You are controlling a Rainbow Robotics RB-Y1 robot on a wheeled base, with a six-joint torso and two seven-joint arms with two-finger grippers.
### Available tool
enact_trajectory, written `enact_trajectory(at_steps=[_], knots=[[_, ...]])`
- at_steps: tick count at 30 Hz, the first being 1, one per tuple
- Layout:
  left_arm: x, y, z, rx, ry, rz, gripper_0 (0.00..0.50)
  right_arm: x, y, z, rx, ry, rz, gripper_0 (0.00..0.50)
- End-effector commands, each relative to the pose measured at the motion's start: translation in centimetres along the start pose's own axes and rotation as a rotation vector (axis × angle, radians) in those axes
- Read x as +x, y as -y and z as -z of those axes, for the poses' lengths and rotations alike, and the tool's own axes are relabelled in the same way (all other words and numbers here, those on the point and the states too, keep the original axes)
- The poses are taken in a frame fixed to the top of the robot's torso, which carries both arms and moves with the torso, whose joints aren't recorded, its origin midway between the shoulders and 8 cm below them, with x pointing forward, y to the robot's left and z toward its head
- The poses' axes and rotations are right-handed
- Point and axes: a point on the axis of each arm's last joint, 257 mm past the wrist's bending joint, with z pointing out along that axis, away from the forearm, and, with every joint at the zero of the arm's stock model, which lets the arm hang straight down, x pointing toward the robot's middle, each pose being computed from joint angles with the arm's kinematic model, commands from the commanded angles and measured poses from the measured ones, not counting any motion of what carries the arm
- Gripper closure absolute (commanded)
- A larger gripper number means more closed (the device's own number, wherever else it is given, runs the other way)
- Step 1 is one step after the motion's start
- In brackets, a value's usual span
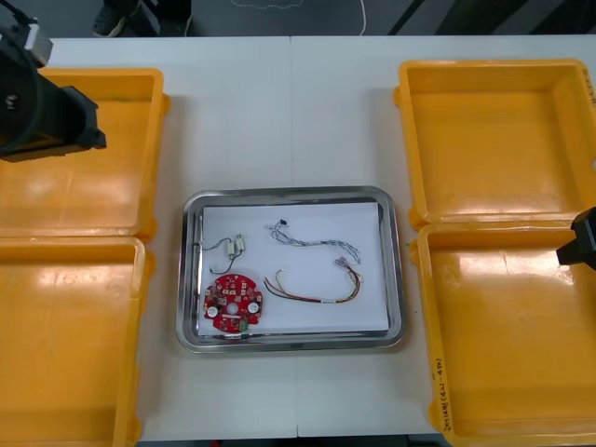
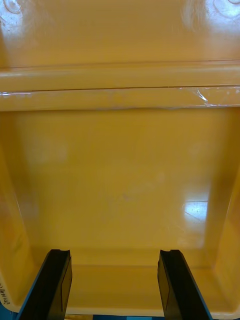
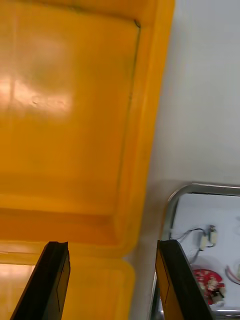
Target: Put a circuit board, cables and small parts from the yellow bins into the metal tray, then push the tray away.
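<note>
Four items are lying in the metal tray (image 1: 186, 279): circuit board (image 1: 234, 302), blue-white cable (image 1: 312, 240), red-yellow cable (image 1: 317, 291), small metal parts (image 1: 237, 246). I am holding left gripper (image 3: 112, 245) and right gripper (image 2: 114, 252) over yellow bins (image 1: 484, 140), fingers spread, empty.

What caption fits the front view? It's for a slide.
Metal tray holds round red circuit board, cables, small metal part; left gripper, right gripper open over yellow bins.

Bulky matte-black left arm housing (image 1: 42, 116) carries a grey block (image 1: 35, 39). Flat black gripper fingers (image 2: 55, 285) have bevelled edges.
</note>
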Motion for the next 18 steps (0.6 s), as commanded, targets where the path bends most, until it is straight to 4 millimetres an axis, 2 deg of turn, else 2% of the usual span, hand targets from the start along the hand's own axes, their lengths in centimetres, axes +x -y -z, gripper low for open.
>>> enact_trajectory(at_steps=[1,10,18], knots=[[-1.7,-4.9,2.2,-0.059,0.044,0.033,0.000,-0.4,1.4,1.4,0.045,0.029,-0.020,0.000],[0.3,-10.9,2.3,-0.098,0.032,0.058,0.000,-0.4,1.4,1.4,0.045,0.029,-0.020,0.000],[3.2,-14.1,1.9,-0.127,-0.015,0.062,0.000,-0.4,1.4,1.4,0.045,0.029,-0.020,0.000]])
